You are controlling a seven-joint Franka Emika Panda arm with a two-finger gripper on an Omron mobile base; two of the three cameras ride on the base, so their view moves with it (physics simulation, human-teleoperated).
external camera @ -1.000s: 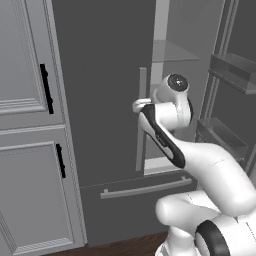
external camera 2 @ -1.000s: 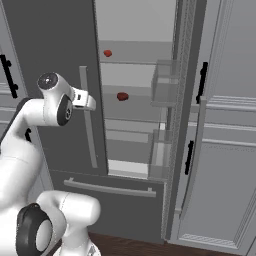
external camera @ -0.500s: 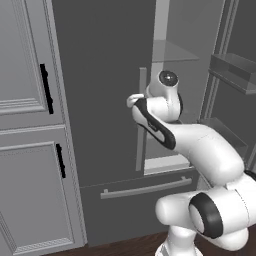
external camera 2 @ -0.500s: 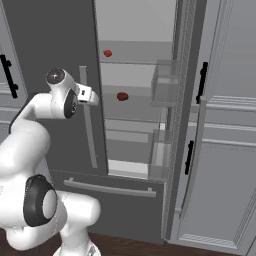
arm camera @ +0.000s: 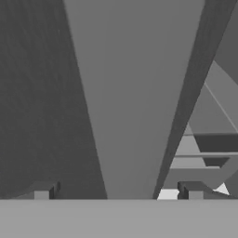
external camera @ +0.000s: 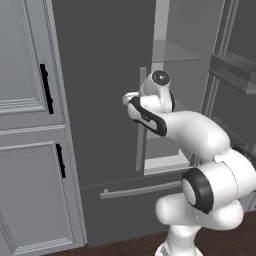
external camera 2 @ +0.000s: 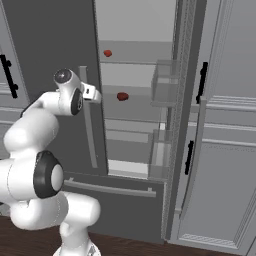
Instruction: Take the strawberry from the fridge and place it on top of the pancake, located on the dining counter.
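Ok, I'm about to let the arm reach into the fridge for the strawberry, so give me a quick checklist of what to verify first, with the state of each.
1. Fridge right door swung open, interior exposed: ok.
2. Two small red items sit on the shelves, upper and lower; which is the strawberry: cannot tell.
3. Gripper empty, fingertips wide apart: ok.
4. Gripper aimed into the opening: not ok; the hand view looks at the left door's bar handle.
5. Path past that handle clear: cannot tell.

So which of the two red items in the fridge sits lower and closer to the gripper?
The darker red one on the lower shelf; the other sits a shelf higher, farther from the gripper.
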